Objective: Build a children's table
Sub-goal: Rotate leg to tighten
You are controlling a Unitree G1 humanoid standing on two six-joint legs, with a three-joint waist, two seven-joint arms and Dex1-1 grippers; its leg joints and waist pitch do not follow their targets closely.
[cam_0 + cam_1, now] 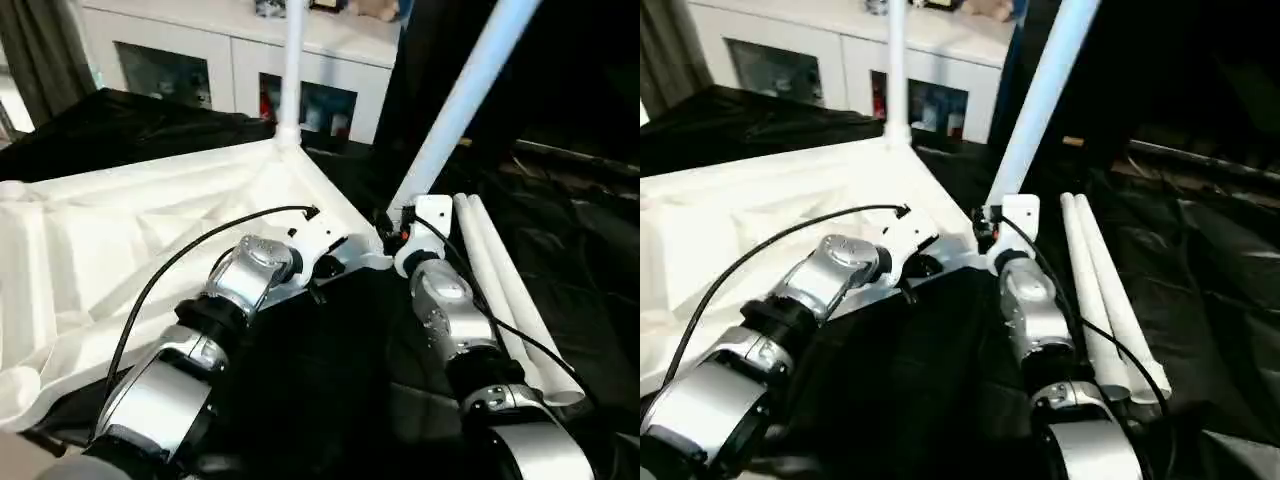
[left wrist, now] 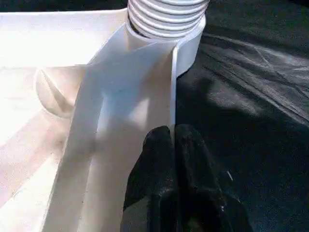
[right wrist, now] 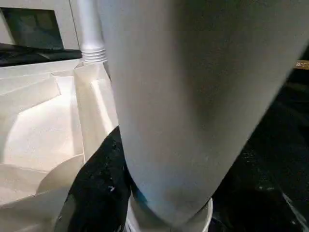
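Note:
The white tabletop (image 1: 120, 240) lies upside down with its ribbed underside up. One leg (image 1: 291, 70) stands upright in the far corner socket. A second leg (image 1: 460, 100) leans to the right, its lower end at the near right corner socket, and its ribbed collar (image 2: 166, 14) sits in that socket. My right gripper (image 1: 392, 232) is shut on this leaning leg just above the socket, with one black finger (image 3: 99, 188) beside the tube. My left gripper (image 2: 173, 145) is shut on the tabletop's rim wall close to the same corner. Two more legs (image 1: 510, 300) lie side by side to the right.
Black cloth (image 1: 580, 260) covers the ground around the tabletop. A white cabinet (image 1: 200, 60) with glass doors stands at the back, and a dark curtain (image 1: 45, 50) hangs at the far left. My two silver forearms cross the foreground.

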